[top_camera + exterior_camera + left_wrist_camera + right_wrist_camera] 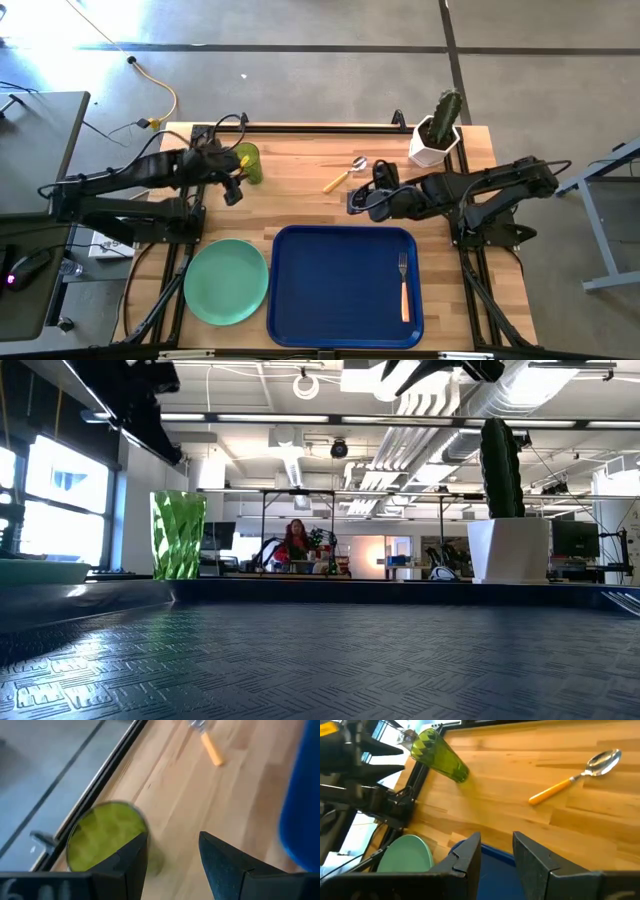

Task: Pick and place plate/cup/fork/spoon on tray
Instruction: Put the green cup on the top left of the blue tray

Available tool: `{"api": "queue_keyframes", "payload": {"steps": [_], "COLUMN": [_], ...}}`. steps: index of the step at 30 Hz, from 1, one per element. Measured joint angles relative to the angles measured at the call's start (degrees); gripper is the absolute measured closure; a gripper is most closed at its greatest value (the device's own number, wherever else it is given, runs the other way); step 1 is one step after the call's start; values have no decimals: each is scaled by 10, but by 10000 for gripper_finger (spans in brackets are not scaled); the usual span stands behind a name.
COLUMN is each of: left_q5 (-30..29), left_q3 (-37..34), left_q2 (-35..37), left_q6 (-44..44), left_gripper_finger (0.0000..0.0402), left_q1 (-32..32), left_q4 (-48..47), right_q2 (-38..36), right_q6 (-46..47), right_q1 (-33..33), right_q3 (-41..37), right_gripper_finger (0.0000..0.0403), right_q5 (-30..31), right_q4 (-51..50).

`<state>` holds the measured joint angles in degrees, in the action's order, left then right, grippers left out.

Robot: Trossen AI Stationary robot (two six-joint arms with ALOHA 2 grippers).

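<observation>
The olive-green cup (247, 163) stands upright on the table's far left; it also shows in the low view (178, 535). My left gripper (233, 192) hovers open just to the near side of the cup (102, 837), above it and touching nothing. The spoon (345, 175) lies flat on the wood at the far middle. My right gripper (352, 205) is open and empty over the far edge of the dark-blue tray (330, 290). The fork (403, 285) lies on the tray's right side. The mint-green plate (226, 281) lies flat on the table to the left of the tray.
A white pot with a cactus (437, 130) stands at the far right corner. Bare wood lies between the cup and the spoon (575, 777). A black rail runs along the table's far edge.
</observation>
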<state>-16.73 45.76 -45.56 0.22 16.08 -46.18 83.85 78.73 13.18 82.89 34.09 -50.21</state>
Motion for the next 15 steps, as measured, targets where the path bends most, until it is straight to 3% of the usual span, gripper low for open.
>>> {"api": "queue_keyframes", "payload": {"steps": [15], "left_q5": [78], "left_q3": [0], "left_q2": [-77], "left_q6": [96], "left_gripper_finger": [236], "left_q1": [128], "left_q4": [-3], "right_q2": [2], "right_q6": [-32], "right_q1": [-1], "right_q3": [0], "right_gripper_finger": [300], "right_q5": [-3], "right_q4": [3]}}
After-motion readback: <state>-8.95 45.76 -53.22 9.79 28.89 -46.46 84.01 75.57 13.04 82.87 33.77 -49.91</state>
